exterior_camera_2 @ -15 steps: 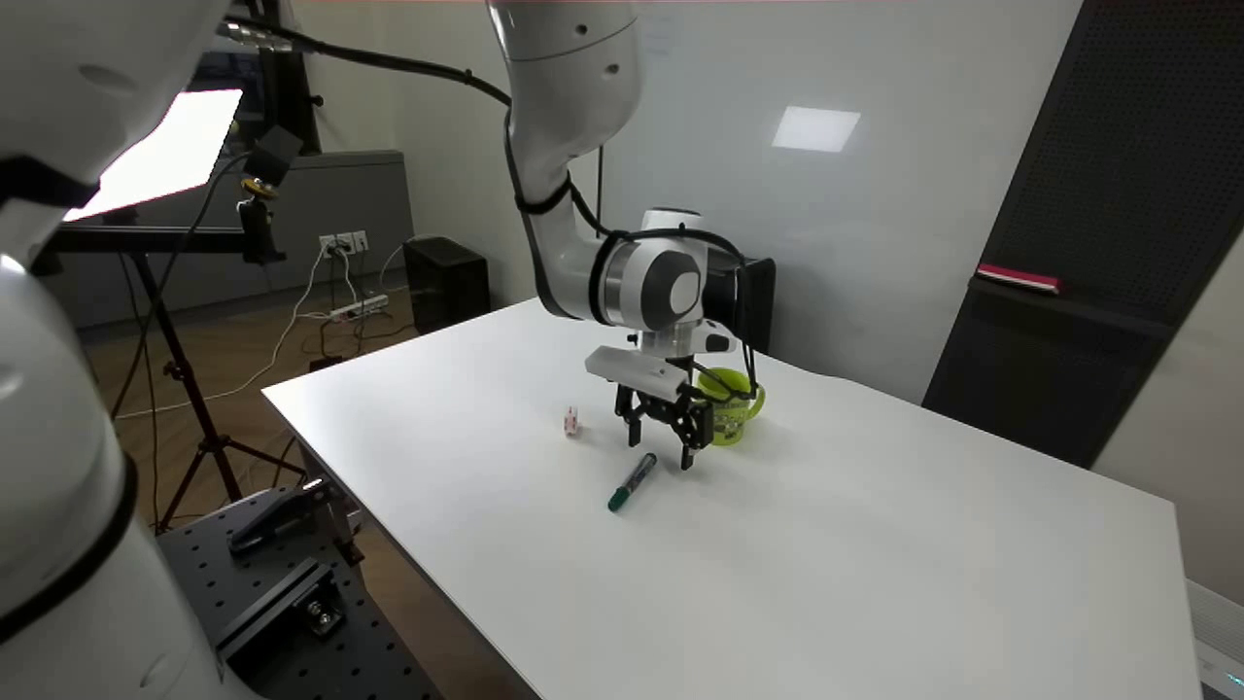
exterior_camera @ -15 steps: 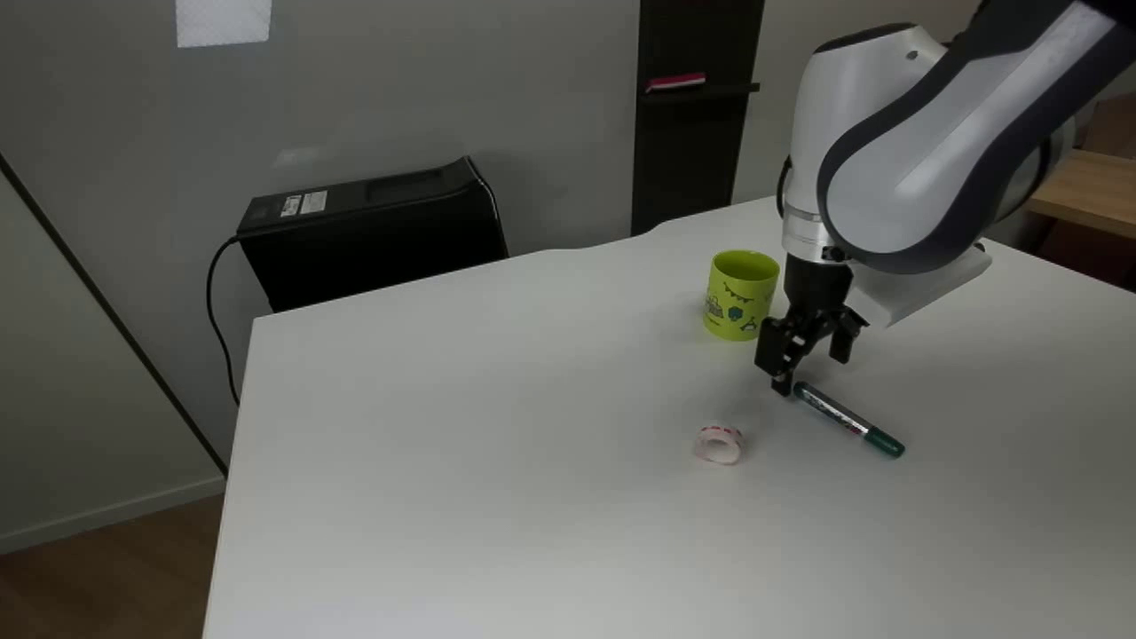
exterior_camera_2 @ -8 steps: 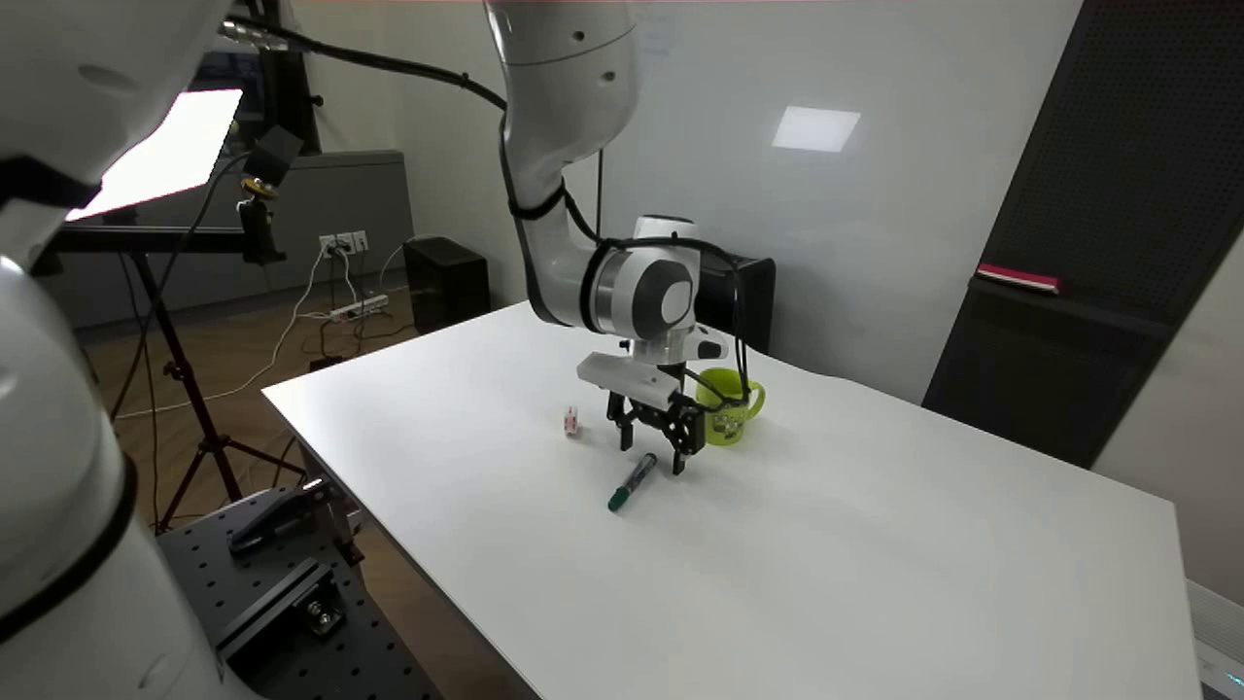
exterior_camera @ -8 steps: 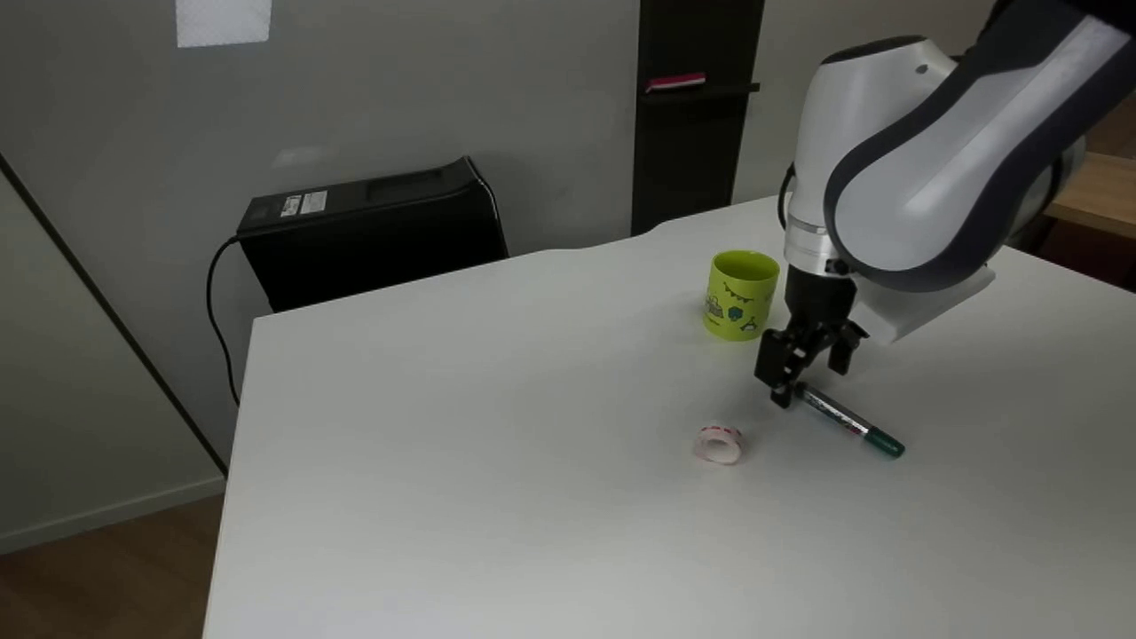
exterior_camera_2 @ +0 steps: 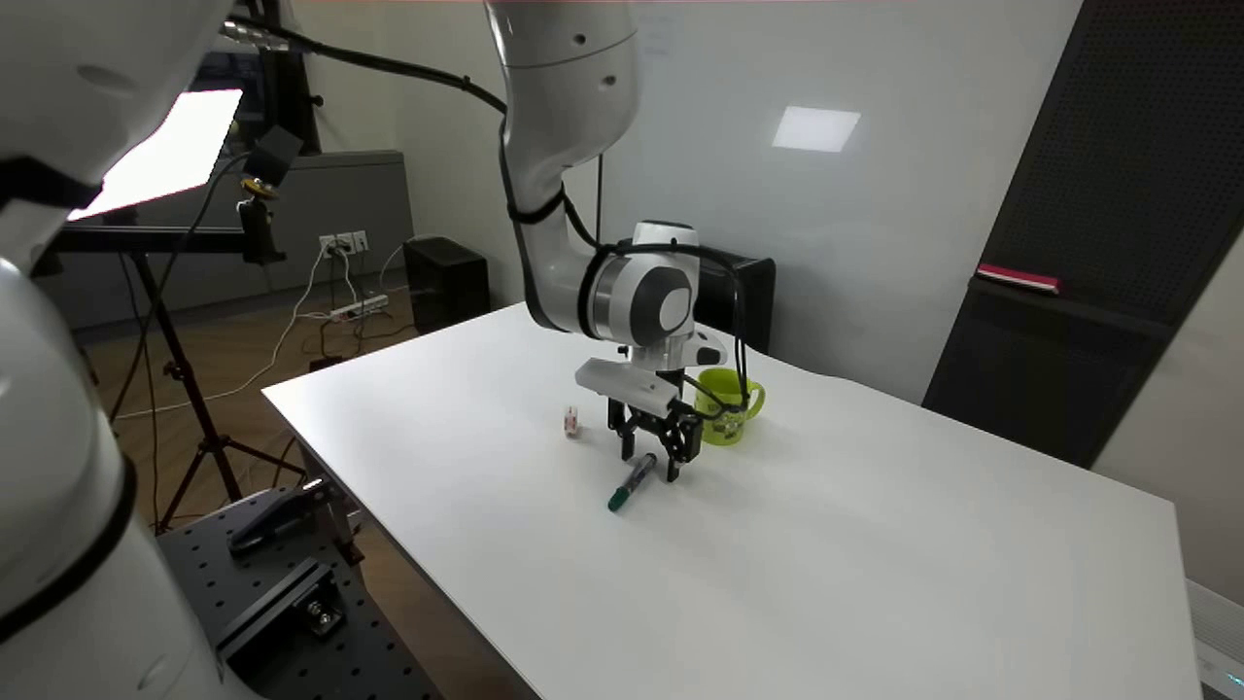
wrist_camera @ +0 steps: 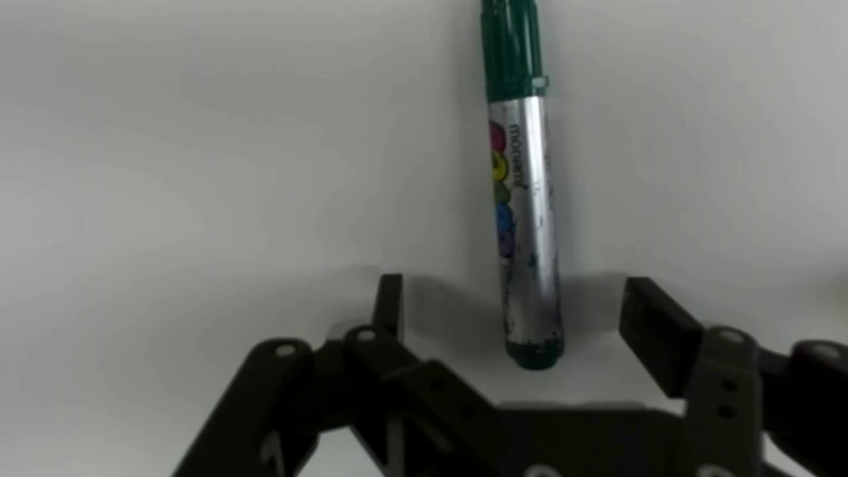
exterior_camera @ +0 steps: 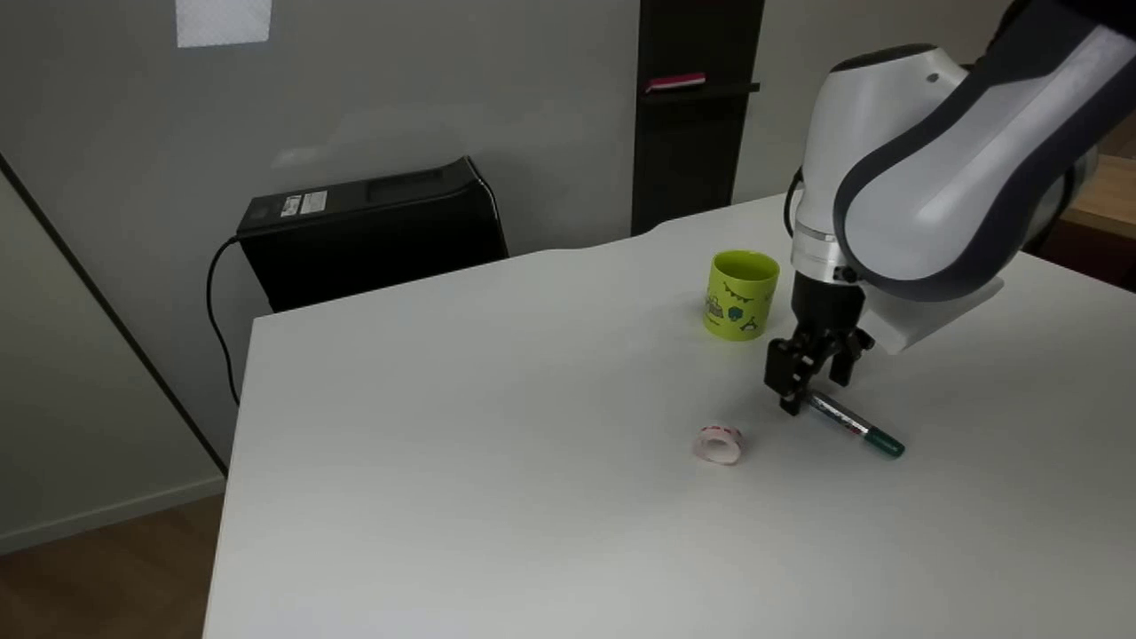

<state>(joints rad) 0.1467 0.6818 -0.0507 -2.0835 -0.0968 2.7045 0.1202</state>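
The gripper [wrist_camera: 513, 298] hangs low over the white table [exterior_camera: 444, 461], its jaws spread wide, and the blunt end of a marker [wrist_camera: 527, 199] lies between them. In the wrist view bare table shows on either side of the marker, so neither of the fingertips [wrist_camera: 389, 305] touches it; the gap is narrower on the right of that view than on the left. Whether the fingertips meet the table is hard to tell. The marker lies flat on the table, its green cap [wrist_camera: 513, 53] pointing away from the gripper. Its silver barrel bears a row of coloured blobs and small dark lettering, and the finish is worn and speckled towards the dark green blunt end. In both exterior views a lime mug [exterior_camera: 742, 297] stands upright near the gripper; in an exterior view its handle [exterior_camera_2: 756, 399] shows, and a cable [exterior_camera_2: 671, 247] from the arm [exterior_camera_2: 569, 107] hangs in front of it. A small white and pink tape roll [exterior_camera_2: 570, 421] rests on the table near the marker, apart from both it and the gripper. Beyond the table a black box [exterior_camera: 373, 275] stands by the grey wall [exterior_camera: 444, 89], and a red object [exterior_camera: 676, 82] rests on the ledge of a dark cabinet [exterior_camera_2: 1098, 175]. In an exterior view a tripod [exterior_camera_2: 190, 389] stands on the floor.
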